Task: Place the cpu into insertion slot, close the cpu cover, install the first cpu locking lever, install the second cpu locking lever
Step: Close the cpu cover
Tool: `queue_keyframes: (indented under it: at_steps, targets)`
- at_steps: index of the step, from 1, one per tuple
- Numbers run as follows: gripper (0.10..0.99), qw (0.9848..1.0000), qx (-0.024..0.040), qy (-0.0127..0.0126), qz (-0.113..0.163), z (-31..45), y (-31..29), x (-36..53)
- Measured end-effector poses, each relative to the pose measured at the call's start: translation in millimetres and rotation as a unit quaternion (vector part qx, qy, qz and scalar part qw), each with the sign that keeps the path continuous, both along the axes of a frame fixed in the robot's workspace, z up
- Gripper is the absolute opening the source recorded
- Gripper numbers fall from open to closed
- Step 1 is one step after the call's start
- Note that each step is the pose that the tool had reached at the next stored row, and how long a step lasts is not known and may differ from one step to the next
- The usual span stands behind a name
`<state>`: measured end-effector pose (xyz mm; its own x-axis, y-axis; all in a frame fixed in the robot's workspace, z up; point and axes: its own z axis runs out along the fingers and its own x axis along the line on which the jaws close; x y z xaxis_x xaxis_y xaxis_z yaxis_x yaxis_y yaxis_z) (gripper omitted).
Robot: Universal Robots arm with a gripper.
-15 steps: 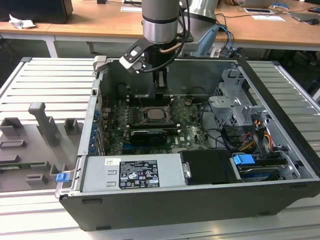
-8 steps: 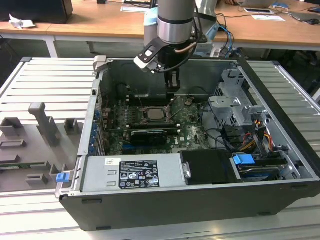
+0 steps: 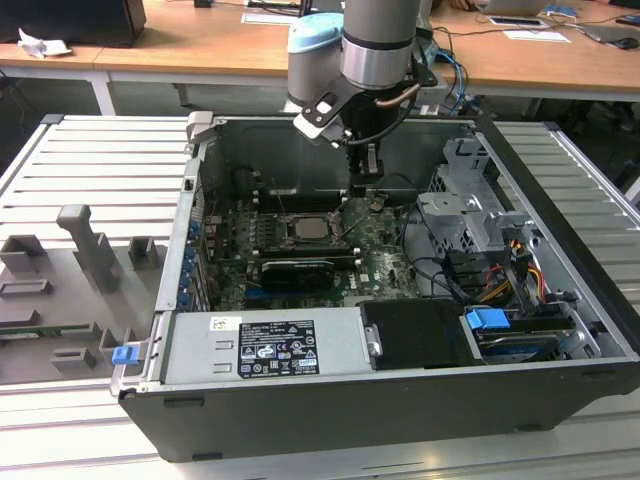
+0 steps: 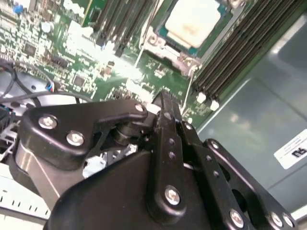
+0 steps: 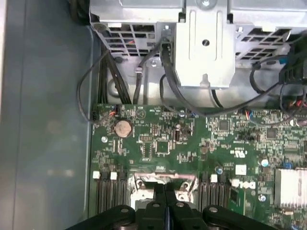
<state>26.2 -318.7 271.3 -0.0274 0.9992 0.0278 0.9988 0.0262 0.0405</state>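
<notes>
Your gripper (image 3: 364, 186) has its fingers pressed together, holding nothing (none that shows, anyway). The cpu (image 4: 192, 21) lies flat in the insertion slot (image 3: 322, 238) mid-motherboard (image 5: 163, 143), just off the fingertips toward the exterior view's left.

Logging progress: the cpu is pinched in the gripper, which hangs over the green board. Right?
No. The cpu lies in the insertion slot, not in the gripper, as the second wrist view shows. The gripper does hang over the green board.
</notes>
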Motion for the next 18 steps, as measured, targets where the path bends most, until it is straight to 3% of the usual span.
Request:
queue_keyframes:
  at_steps: [2,5,9,11,12,13,15,18]
  targets:
    - [0.106,1.0000,0.0000,0.0021,0.001,-1.7,0.4,9.7]
    - [0.106,1.0000,-0.0013,0.0027,0.001,-10.1,0.5,27.9]
    - [0.106,1.0000,-0.0015,0.0027,0.001,-16.3,0.4,29.2]
    - [0.106,1.0000,-0.0016,0.0068,0.001,-16.8,0.4,29.2]
    - [0.106,0.9999,-0.0015,0.0108,0.001,-16.8,0.4,29.2]
    - [0.106,0.9998,-0.0014,0.0194,0.001,-16.9,0.5,29.2]
    - [0.106,0.9995,-0.0015,0.0304,0.001,-16.9,0.6,29.0]
    - [0.106,0.9995,-0.0015,0.0309,0.001,-16.9,0.6,20.9]
